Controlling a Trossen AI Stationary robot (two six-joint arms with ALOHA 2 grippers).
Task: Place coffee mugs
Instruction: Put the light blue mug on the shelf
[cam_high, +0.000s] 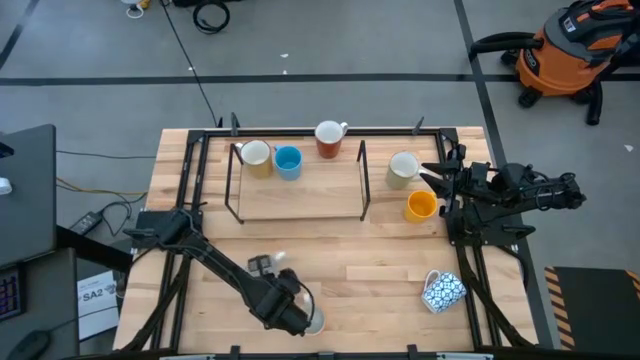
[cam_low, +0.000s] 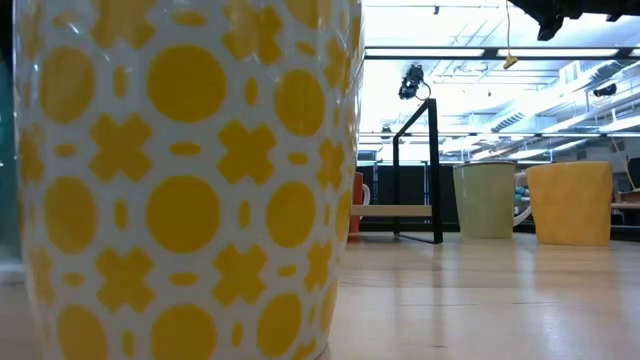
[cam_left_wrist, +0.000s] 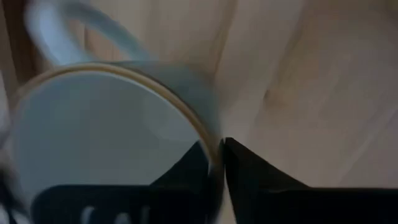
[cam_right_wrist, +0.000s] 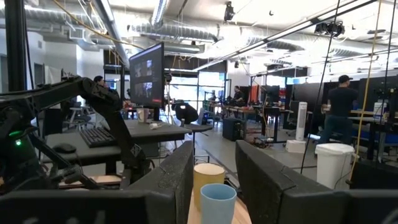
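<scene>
Pinched nearly together, the jaws of my left gripper clamp the thin rim of a white mug, one finger inside the cup and one outside (the wrist view shows the wall squeezed between the two dark tips). That mug stands at the near edge of the wooden table, well in front of the black wire rack, and its handle curves away from my fingers. In the low view a mug with a yellow circle-and-cross pattern fills the foreground; I cannot tell whether it is the same one I grip.

My right gripper waits beside the right end of the rack, jaws partly apart and empty, pointing toward it.

Measured from the rack: a cream mug and a blue mug sit side by side at its left rear, a red-brown mug at its back rail, a pale green mug just beyond its right end, and an orange-yellow mug just in front of that one. A blue-and-white patterned mug lies tipped on its side well to the rack's front right.

Readable writing: only "SA2" on a paper sheet left of the table.
</scene>
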